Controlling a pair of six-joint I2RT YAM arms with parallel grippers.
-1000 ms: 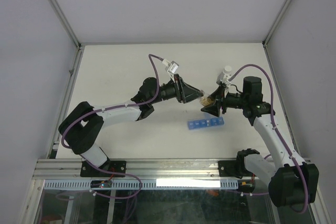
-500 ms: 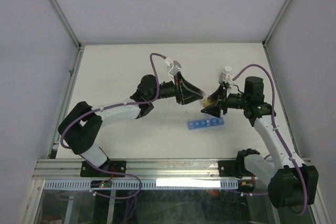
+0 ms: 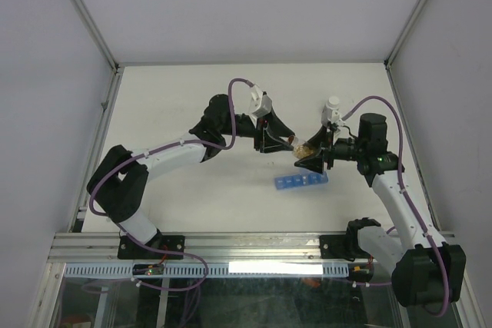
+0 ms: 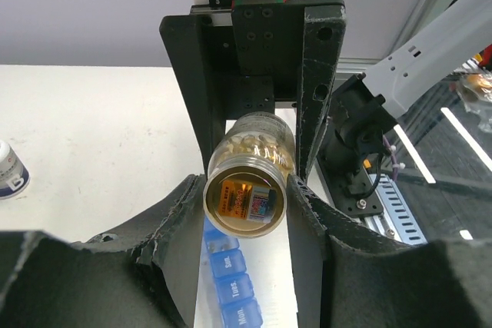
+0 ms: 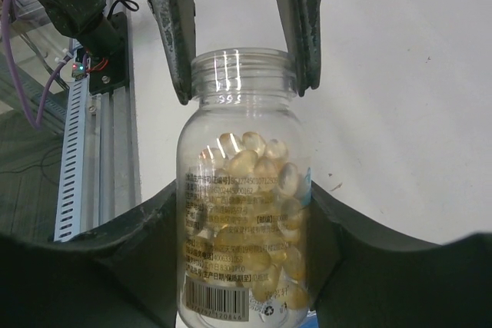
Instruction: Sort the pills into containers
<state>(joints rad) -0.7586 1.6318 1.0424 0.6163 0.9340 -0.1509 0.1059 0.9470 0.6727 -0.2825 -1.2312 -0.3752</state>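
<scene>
A clear pill bottle (image 3: 301, 146) full of pale yellow pills (image 5: 257, 167) hangs in the air between both arms, lying roughly level. My right gripper (image 3: 308, 154) is shut on its labelled body (image 5: 244, 213). My left gripper (image 3: 290, 142) is shut on its neck, with one finger (image 5: 175, 44) pressed to each side of the rim. In the left wrist view the bottle's round top end (image 4: 246, 193) fills the gap between my fingers. The blue pill organizer (image 3: 300, 182) lies on the table just below the bottle, one of its day-labelled compartments (image 4: 231, 282) open.
A small white-capped bottle (image 3: 332, 105) stands on the table behind the right gripper, also seen at the left edge of the left wrist view (image 4: 9, 170). An aluminium rail (image 3: 231, 247) runs along the near edge. Enclosure walls stand on both sides.
The left arm's elbow has swung up and to the right and its wrist has turned, while its fingers stayed at the bottle's neck. The right arm and the bottle have hardly moved.
</scene>
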